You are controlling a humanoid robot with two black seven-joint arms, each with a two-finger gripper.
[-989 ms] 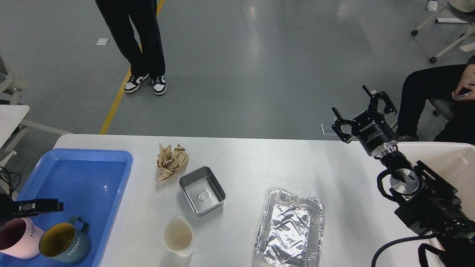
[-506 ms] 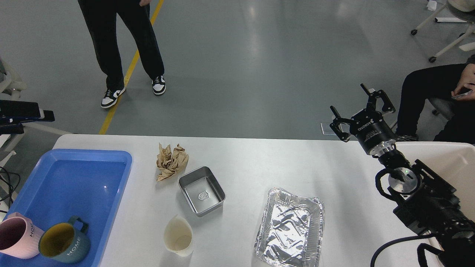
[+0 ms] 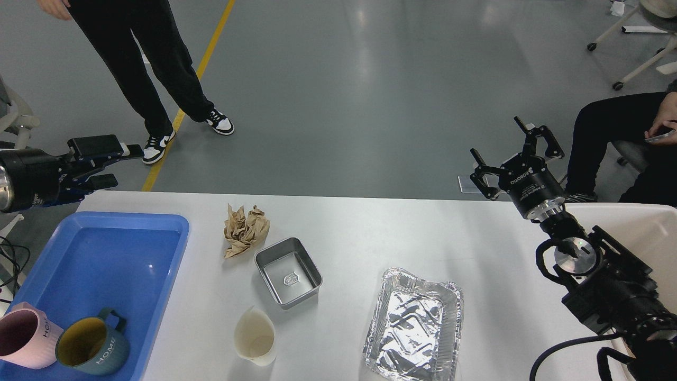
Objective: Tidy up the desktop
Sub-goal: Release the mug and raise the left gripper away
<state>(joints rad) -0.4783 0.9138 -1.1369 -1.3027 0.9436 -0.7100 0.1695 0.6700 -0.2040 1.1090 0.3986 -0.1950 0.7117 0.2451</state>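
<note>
The white desktop (image 3: pixel 370 233) holds a crumpled brown paper (image 3: pixel 245 230), a small metal tin (image 3: pixel 288 271), a crinkled foil tray (image 3: pixel 414 325) and a paper cup (image 3: pixel 254 337) standing upright. My left gripper (image 3: pixel 122 166) is open and empty, held in the air beyond the table's far left corner, above the blue tray (image 3: pixel 106 248). My right gripper (image 3: pixel 495 138) is open and empty, raised past the table's far right edge, well away from all the items.
The blue tray holds a pink mug (image 3: pixel 24 338) and a teal mug (image 3: pixel 90 346) at its near end. A cream-white bin (image 3: pixel 642 225) stands at the right, partly behind my right arm. A person stands beyond the far left; another sits at the far right.
My left arm has swung up from low over the blue tray's near end to beyond the far left corner. The standing person stepped left. My right gripper barely moved.
</note>
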